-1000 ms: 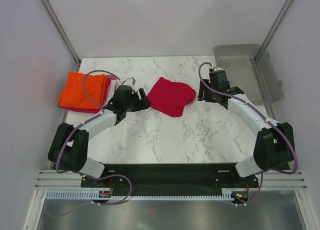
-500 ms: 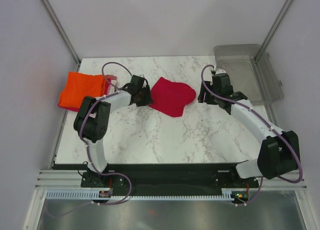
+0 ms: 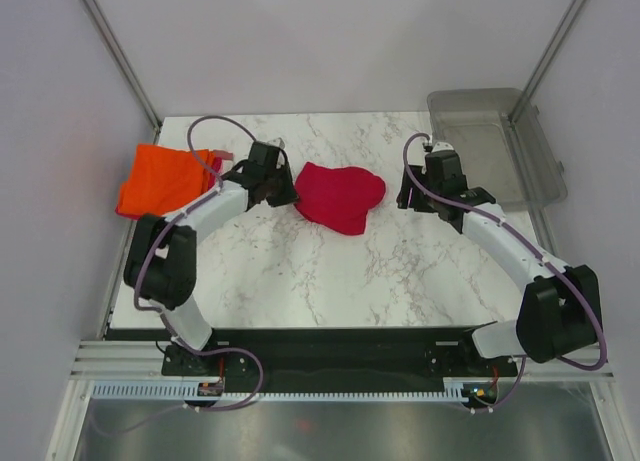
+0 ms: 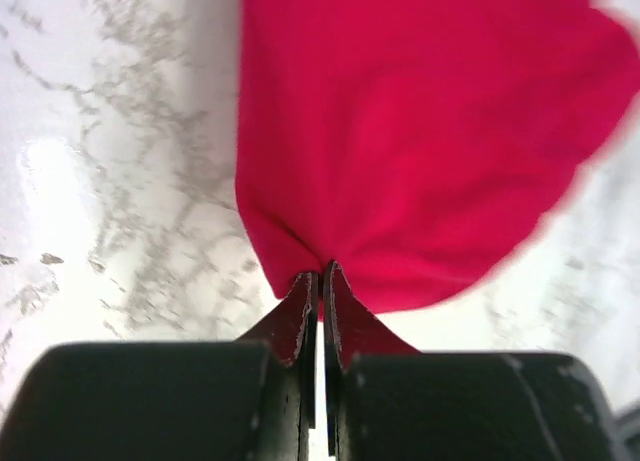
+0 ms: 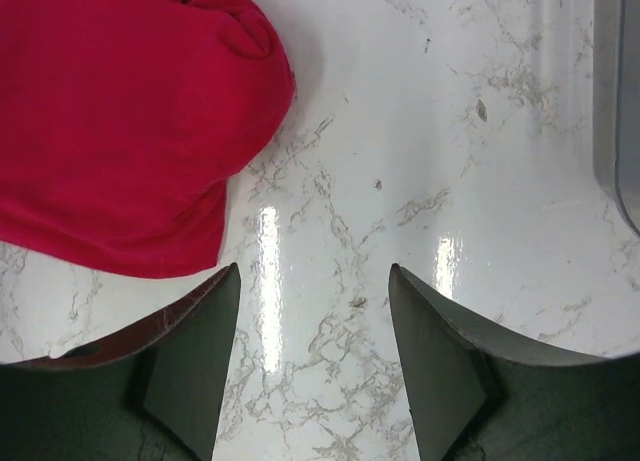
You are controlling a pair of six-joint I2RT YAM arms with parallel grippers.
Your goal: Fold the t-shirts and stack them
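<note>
Black fingers of the left gripper [image 4: 320, 273] are pressed tight together, with almost no gap. They pinch a small fold at the edge of the crimson red t-shirt [image 4: 420, 141]. The rest of that shirt spreads away from the fingers in a soft, lumpy heap on the white marble table [image 3: 330, 271].

The right gripper [image 5: 313, 271] is wide open. Nothing is between its two fingers (only shiny bare marble shows in the gap). It hangs just beside the right edge of the red shirt and does not touch it.

From above, the red shirt lies in the middle of the table, between the two grippers. The left gripper is at its left side and the right gripper is at its right side.

The orange t-shirt [image 3: 160, 179] lies flat at the far left edge of the table, behind the left arm. A clear grey bin [image 3: 495, 146] sits at the far right corner, past the right gripper.
</note>
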